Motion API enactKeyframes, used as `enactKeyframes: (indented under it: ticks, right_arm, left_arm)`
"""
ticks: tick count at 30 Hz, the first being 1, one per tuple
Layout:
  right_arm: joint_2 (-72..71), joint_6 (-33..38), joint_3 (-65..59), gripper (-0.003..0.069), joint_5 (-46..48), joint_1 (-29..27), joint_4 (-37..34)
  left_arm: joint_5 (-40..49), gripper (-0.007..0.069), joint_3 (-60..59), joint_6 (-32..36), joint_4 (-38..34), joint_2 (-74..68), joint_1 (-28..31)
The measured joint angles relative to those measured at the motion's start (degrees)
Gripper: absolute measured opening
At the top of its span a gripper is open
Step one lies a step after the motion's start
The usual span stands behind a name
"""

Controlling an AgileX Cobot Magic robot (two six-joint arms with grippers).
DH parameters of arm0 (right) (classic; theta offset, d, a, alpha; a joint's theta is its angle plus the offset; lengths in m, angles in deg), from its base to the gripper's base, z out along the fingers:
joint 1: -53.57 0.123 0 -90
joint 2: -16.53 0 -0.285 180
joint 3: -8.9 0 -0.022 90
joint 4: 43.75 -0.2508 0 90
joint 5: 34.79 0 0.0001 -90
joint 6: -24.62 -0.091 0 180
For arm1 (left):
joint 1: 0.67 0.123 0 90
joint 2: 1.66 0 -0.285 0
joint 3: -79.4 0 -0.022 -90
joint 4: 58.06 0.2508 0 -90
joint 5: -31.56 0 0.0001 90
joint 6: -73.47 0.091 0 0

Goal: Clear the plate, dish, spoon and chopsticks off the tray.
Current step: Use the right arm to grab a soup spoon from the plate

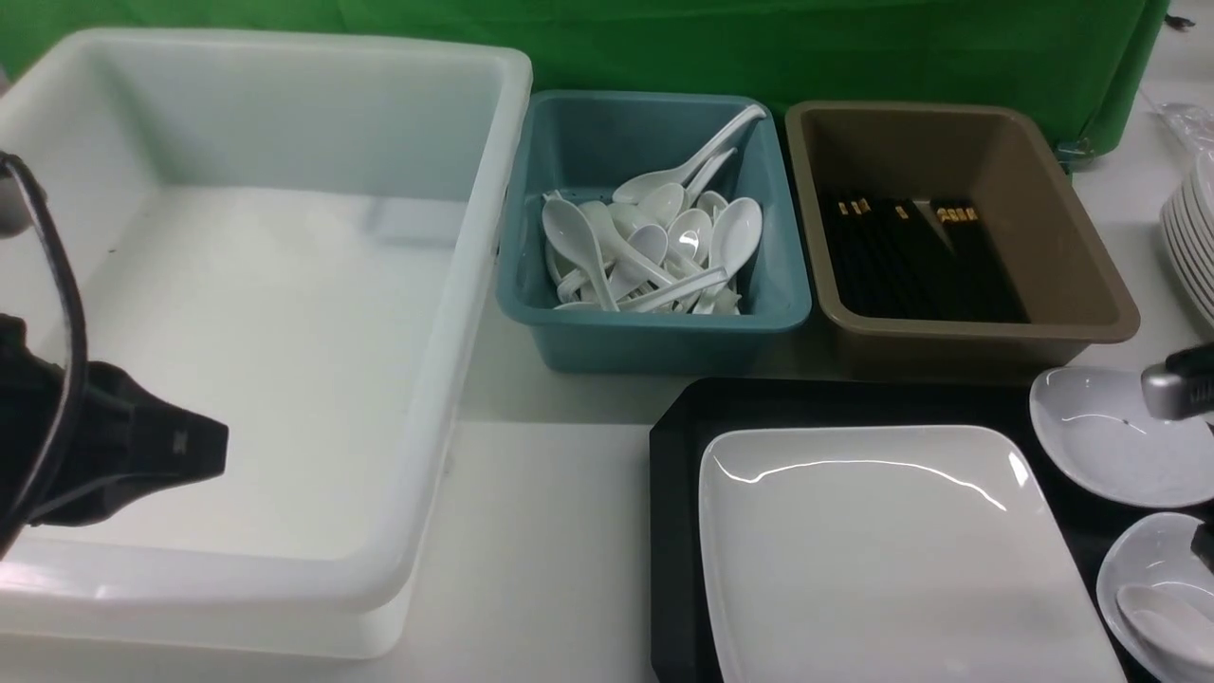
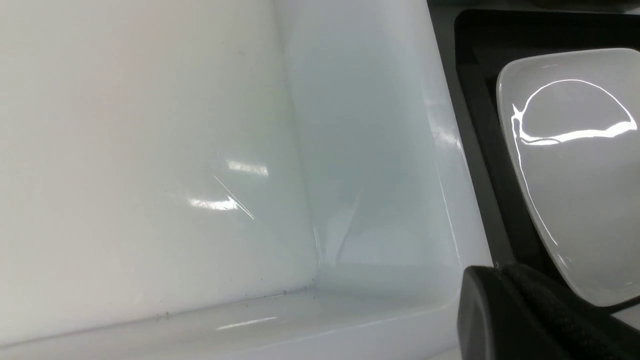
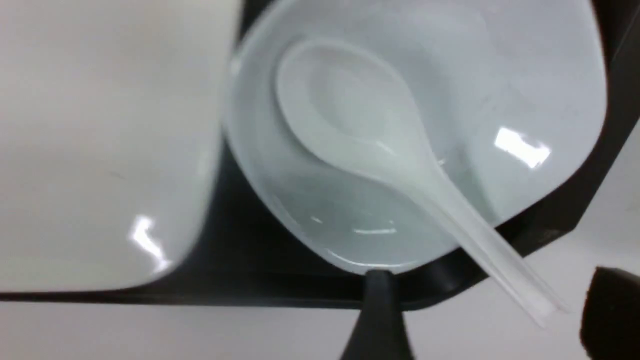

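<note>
- Right gripper (image 3: 490, 300): its two dark fingers (image 3: 377, 315) stand wide apart with nothing held.
- Spoon (image 3: 350, 110): right under the right gripper, lying in a small white dish (image 3: 500, 75). Its bowl rests in the dish. Its handle runs over the dish rim, out past the tray edge and through the gap between the fingers. I cannot tell whether either finger touches it.
- One fingertip sits at the rim of that dish; whether they touch is unclear.
- Tray (image 1: 678, 531): black, beneath the right gripper, carrying the dish and the plate.
- Plate (image 1: 882, 560): large, white and glossy, flat on the tray just to the left of the right gripper.
- Second dish (image 1: 1100, 436): small and white, just ahead of the spoon's dish, under the arm's metal part.
- Left gripper (image 1: 213, 446): hangs over the near part of a big white tub (image 1: 285, 588), well apart from the tray. Only one finger (image 2: 525, 320) shows in its wrist view, but it is shut with nothing held.
- Beyond the tray, ahead of both grippers: a teal bin (image 1: 654, 332) heaped with white spoons (image 1: 654, 247), and next to it a brown bin (image 1: 986, 346) with a pile of chopsticks (image 1: 910, 266).
- Stacked plates (image 1: 1195, 237): far ahead of the right gripper, at the picture's edge.
</note>
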Motion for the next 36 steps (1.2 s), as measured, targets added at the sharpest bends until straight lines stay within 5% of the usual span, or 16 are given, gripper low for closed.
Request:
enactKeyframes:
  ticks: [18, 25, 31, 36]
  right_arm:
    - [12.11, -0.78, -0.15, 0.0538, -2.82, 0.00, 2.46]
    - [14.10, -0.78, -0.15, 0.0363, -3.85, 0.00, 2.46]
    - [14.29, -0.78, -0.15, 0.0286, -3.85, 0.00, 2.46]
    - [14.29, -0.78, -0.15, 0.0076, -5.10, 0.00, 2.64]
  left_arm:
    - [0.00, 0.0008, 0.00, 0.51, -0.30, 0.00, 0.00]
    - [0.00, 0.0008, 0.00, 0.51, -0.30, 0.00, 0.00]
    - [0.00, 0.0008, 0.00, 0.51, -0.30, 0.00, 0.00]
    - [0.00, 0.0008, 0.00, 0.51, -0.30, 0.00, 0.00]
